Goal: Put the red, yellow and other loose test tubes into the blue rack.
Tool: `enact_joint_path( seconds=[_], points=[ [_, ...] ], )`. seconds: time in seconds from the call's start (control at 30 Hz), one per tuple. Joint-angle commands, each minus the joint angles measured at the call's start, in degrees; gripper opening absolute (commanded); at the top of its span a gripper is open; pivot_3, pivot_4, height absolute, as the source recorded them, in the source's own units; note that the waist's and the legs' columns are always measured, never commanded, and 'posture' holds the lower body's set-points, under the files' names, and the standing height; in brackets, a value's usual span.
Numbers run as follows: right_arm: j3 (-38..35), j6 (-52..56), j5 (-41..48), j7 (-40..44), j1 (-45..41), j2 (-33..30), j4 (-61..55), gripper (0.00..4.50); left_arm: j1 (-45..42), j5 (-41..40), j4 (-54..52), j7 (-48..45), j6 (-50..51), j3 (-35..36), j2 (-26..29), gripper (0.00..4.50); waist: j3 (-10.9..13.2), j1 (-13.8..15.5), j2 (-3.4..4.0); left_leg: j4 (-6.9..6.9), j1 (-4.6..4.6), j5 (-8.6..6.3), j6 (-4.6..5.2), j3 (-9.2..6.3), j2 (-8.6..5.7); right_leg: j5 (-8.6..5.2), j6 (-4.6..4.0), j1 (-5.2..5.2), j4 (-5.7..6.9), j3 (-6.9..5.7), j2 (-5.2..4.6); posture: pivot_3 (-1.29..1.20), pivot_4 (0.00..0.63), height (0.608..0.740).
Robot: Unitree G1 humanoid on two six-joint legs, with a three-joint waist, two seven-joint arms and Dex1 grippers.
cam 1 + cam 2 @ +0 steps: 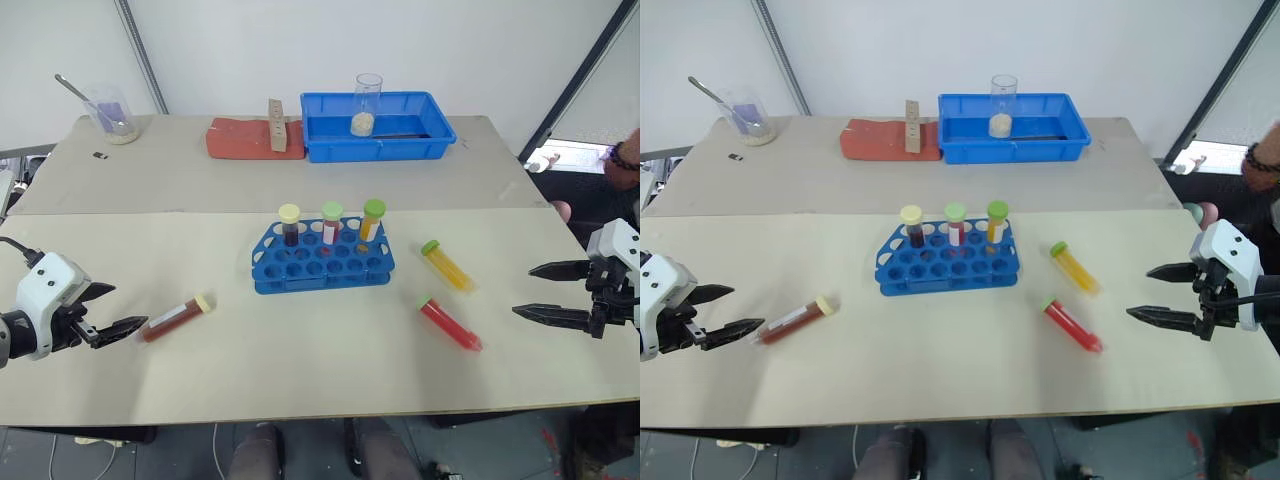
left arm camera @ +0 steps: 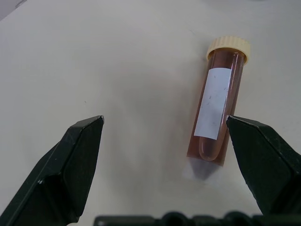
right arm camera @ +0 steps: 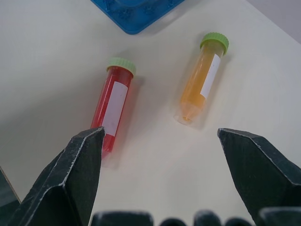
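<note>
The blue rack stands mid-table with three capped tubes upright in its back row. To its right lie a yellow tube and a red tube, both with green caps. A brown tube with a pale yellow cap lies to the rack's left. My left gripper is open just left of the brown tube, not touching it. At the table's right side my right gripper is open, a little right of the red tube and yellow tube.
At the back stand a blue bin with a glass beaker in it, a red block, and a beaker with a spoon at far left. A person's arm shows at the right edge.
</note>
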Motion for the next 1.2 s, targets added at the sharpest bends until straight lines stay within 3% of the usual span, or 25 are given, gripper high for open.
enact_joint_path(
  seconds=[0.03, 0.67, 1.03, 1.2],
  points=[
    [-0.5, -1.4, 0.1, 0.1, -1.5, 0.0, -0.1, 4.26, 0.1, -0.2, -1.0, -0.7, 0.0, 1.7, 0.2, 4.48, 0.0, 0.0, 0.0, 0.0, 0.0, 0.0, 0.0, 0.0, 0.0, 0.0, 0.0, 0.0, 0.0, 0.0, 0.0, 0.0, 0.15, 0.74],
    [-0.1, -1.4, 0.2, -1.0, -2.7, 1.2, 0.0, 4.26, -2.1, -2.2, -0.3, -2.1, 0.9, 2.7, -0.8, 4.48, 0.0, 0.0, 0.0, 0.0, -0.01, 0.0, 0.0, 0.0, 0.0, 0.0, 0.0, 0.0, 0.0, 0.0, 0.0, 0.0, 0.15, 0.74],
    [-0.1, -1.9, -0.3, -1.9, -2.9, 1.7, 0.3, 4.26, -2.0, 1.1, -0.1, -1.6, -0.1, 1.4, -0.3, 4.48, 0.0, 0.0, 0.0, 0.0, -0.01, 0.0, 0.0, 0.0, 0.0, 0.0, 0.0, 0.0, 0.01, 0.0, 0.01, 0.0, 0.15, 0.74],
    [1.1, 0.2, 0.4, -2.9, -5.3, 1.5, -1.0, 4.26, -2.8, -2.3, -8.0, -3.5, 2.5, 0.2, 0.4, 4.48, 0.0, 0.0, 0.0, 0.0, -0.01, 0.0, 0.0, 0.0, 0.0, 0.0, 0.0, 0.0, 0.01, 0.0, 0.0, 0.0, 0.15, 0.74]
  ],
)
